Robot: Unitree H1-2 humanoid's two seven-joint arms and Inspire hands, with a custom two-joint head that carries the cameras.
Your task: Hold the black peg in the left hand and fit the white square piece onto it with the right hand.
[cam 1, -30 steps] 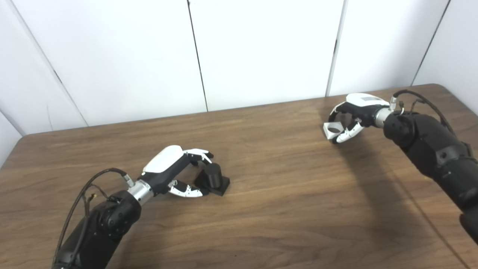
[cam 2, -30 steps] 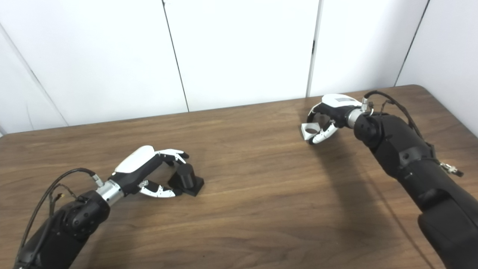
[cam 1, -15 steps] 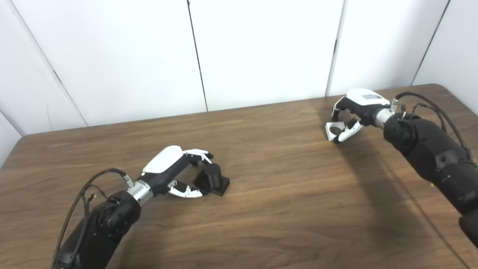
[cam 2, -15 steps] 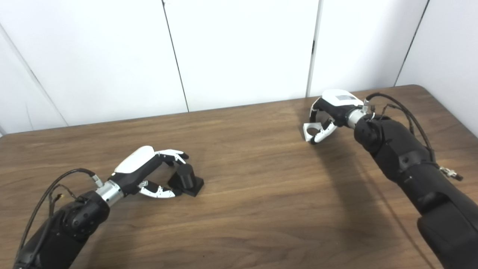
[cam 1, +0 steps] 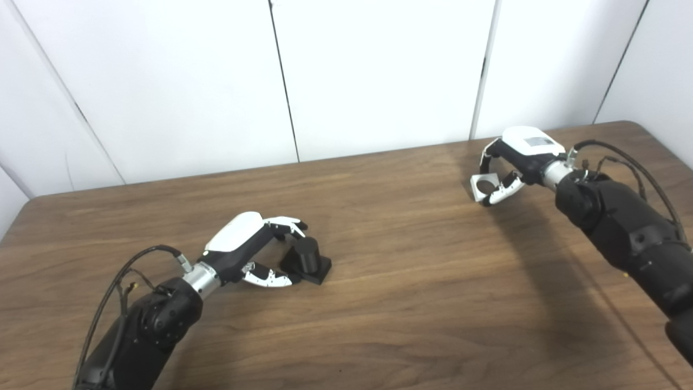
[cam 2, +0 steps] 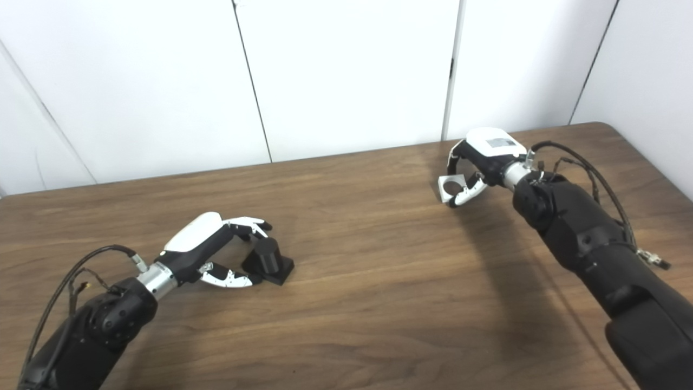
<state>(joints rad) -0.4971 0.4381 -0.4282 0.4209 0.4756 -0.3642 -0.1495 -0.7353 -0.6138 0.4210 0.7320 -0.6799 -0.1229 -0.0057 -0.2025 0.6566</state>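
Right hand gripping white square piece with round hole, lifted clear of brown wooden counter, well right of black peg on square base. Left hand fingers curling around peg, resting on counter; firm grip unclear. Carrying across and fitting remaining.

The black peg is a short upright cylinder on a square black base, standing on the wooden table left of centre, its base turned cornerwise; the white square piece — a small block with a round hole through it — is well apart, at the far right, raised off the tabletop, hole facing up.
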